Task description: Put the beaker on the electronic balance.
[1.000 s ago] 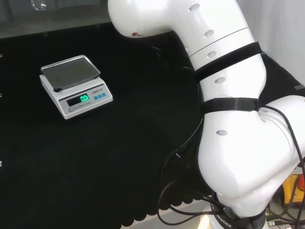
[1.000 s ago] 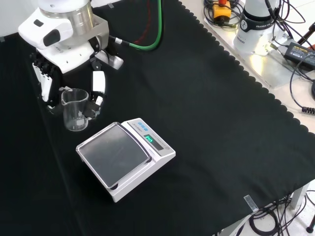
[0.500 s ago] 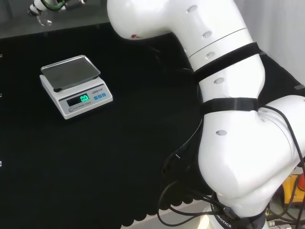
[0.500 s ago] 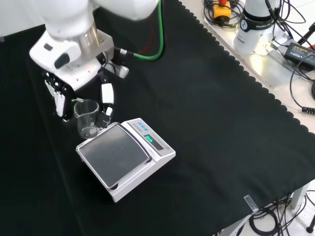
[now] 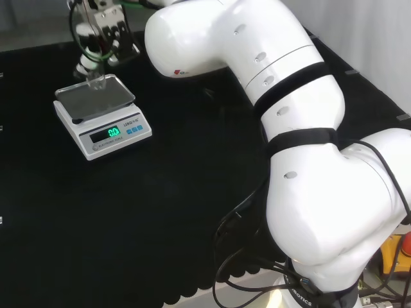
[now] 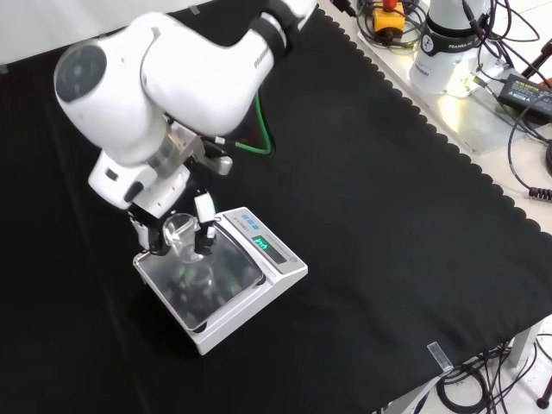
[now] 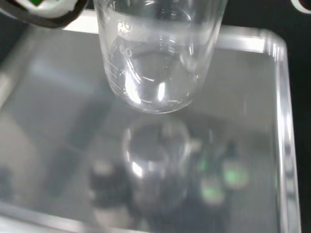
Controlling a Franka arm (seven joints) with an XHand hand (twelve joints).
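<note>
Item: glass beaker [image 6: 182, 235], pinched upright in your hand [image 6: 169, 231], hanging above the electronic balance [image 6: 220, 278] pan, ready for lowering.

One beaker [image 6: 182, 235], clear glass. One balance [image 6: 226, 280] on the cloth. One arm [image 6: 172, 78] with one hand [image 6: 171, 226].

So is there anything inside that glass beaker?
Empty: through the beaker's clear wall and bottom the wrist view shows just the balance's pan.
</note>
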